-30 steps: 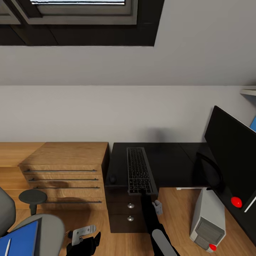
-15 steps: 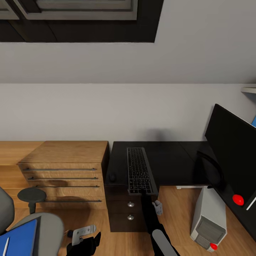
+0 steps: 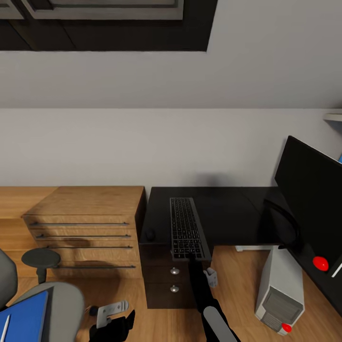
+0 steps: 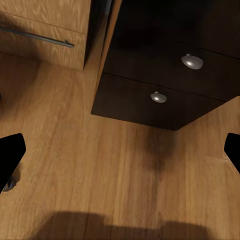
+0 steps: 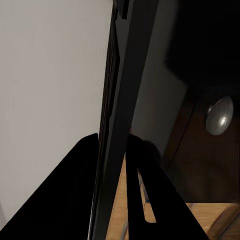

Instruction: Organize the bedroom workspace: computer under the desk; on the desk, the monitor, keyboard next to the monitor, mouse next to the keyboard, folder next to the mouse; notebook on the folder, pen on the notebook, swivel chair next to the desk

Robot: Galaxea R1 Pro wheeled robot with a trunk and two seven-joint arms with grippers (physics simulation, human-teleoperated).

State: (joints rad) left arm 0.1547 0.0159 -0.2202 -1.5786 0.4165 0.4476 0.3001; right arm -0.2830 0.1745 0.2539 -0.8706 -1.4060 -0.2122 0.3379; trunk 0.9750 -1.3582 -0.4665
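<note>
Two black fingers of our right gripper (image 5: 117, 165) are clamped on the near short end of the slim, dark-grey-framed keyboard with black keys (image 3: 186, 228), one finger (image 5: 75, 195) above it and one below. That end overhangs the front edge of the long black desk (image 3: 228, 213), just above the drawer unit's round silver knobs (image 3: 175, 272). We judge the keyboard light and stiff but smooth, so a pinch at one end will let it pivot or slip; sliding it flat along the desk seems safer than lifting it.

Our left gripper (image 4: 120, 150) hangs low over the wooden floor with its fingertips spread wide and nothing between them.

Outward from the keyboard, the small rounded black mouse (image 3: 150, 234) sits near the desk's left edge. The wide black monitor (image 3: 308, 190) stands at the right end. The silver-grey tower computer (image 3: 280, 292) rests on the floor below. The bright blue folder (image 3: 23, 316) and thin white pen (image 3: 4, 327) lie on the grey swivel chair (image 3: 64, 304).
</note>
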